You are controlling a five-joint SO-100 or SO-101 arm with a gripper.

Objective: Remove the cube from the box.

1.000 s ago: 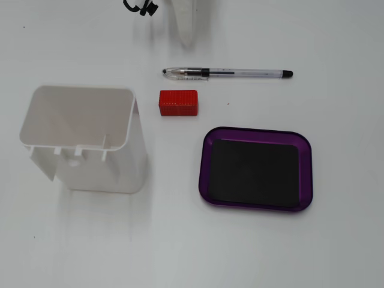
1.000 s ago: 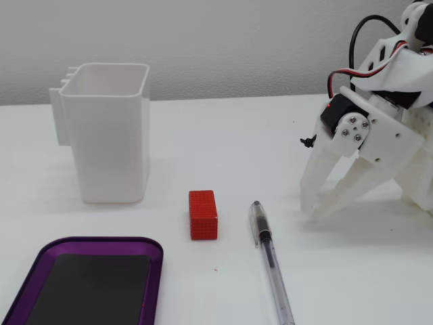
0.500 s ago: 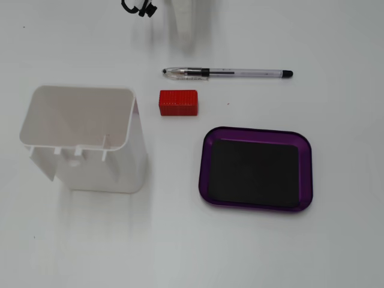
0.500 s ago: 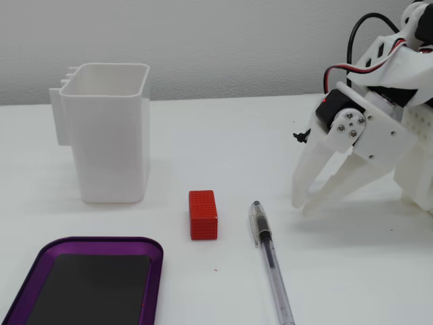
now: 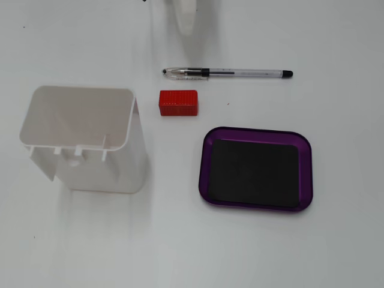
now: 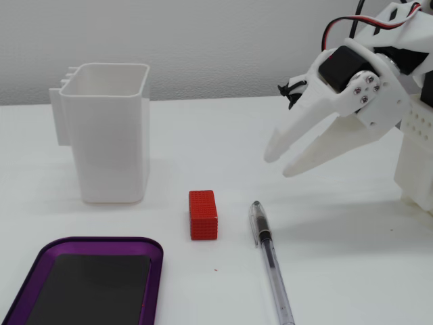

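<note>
white two-finger gripper [image 6: 282, 162], jaws narrowly apart, empty; small red ribbed cube [image 6: 203, 214] sits below-left, outside shallow purple tray [image 6: 88, 242]; approach from above.

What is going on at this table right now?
Nothing is being held. The gripper hangs open in the air above the table, beyond the pen. The red cube sits on the table between the pen and the white container, outside the purple box, whose black bottom is bare.
</note>
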